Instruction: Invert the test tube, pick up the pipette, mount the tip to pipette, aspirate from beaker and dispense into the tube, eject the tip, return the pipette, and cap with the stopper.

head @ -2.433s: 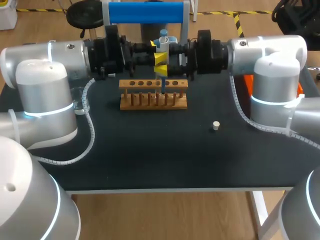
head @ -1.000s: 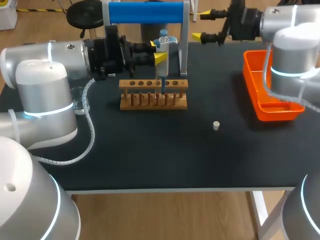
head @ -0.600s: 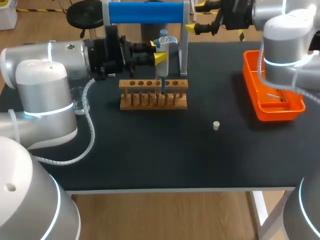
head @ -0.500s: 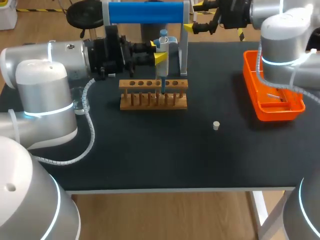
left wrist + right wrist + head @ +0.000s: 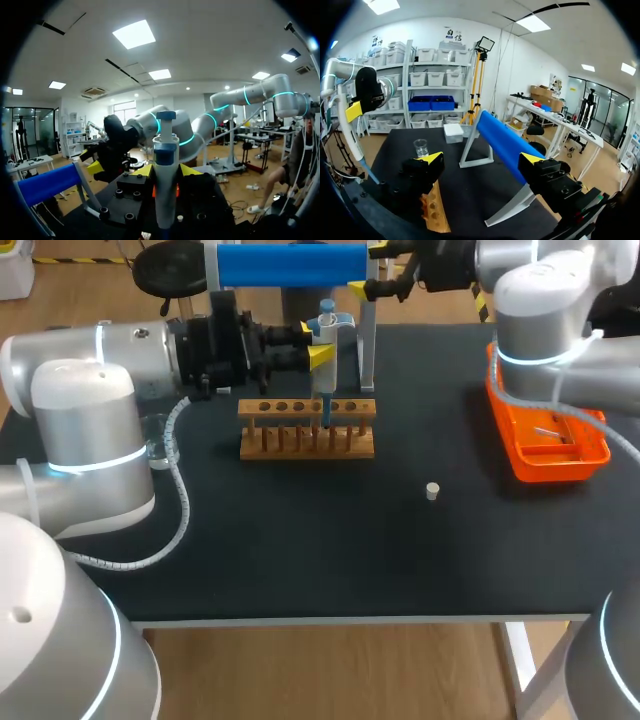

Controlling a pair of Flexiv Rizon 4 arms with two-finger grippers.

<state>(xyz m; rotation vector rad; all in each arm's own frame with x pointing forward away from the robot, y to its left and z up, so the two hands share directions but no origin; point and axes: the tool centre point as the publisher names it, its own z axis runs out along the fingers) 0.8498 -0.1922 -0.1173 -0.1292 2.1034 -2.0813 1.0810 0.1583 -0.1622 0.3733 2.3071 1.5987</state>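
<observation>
My left gripper [image 5: 318, 343] is shut on the white and blue pipette [image 5: 326, 332], which stands upright over the wooden rack [image 5: 307, 429]. Its blue tip [image 5: 325, 414] hangs in the air above the rack. In the left wrist view the pipette [image 5: 165, 172] sits between the yellow fingertips [image 5: 142, 170]. My right gripper [image 5: 372, 270] hangs open and empty by the right end of the blue pipette stand [image 5: 290, 265]; that stand [image 5: 503, 141] lies just ahead of the gripper [image 5: 481, 160]. A small white stopper [image 5: 432, 491] lies on the mat. The beaker [image 5: 421, 147] stands to the left of the rack [image 5: 433, 210].
An orange tray [image 5: 545, 432] sits at the table's right edge, under my right arm. A white box [image 5: 454, 133] stands at the far end of the table, near the stand's foot. Black mat lies in front of the rack.
My right arm has left the pipette, swung out over the orange tray and back left to the blue stand, its gripper still open. The left arm and pipette have not moved.
</observation>
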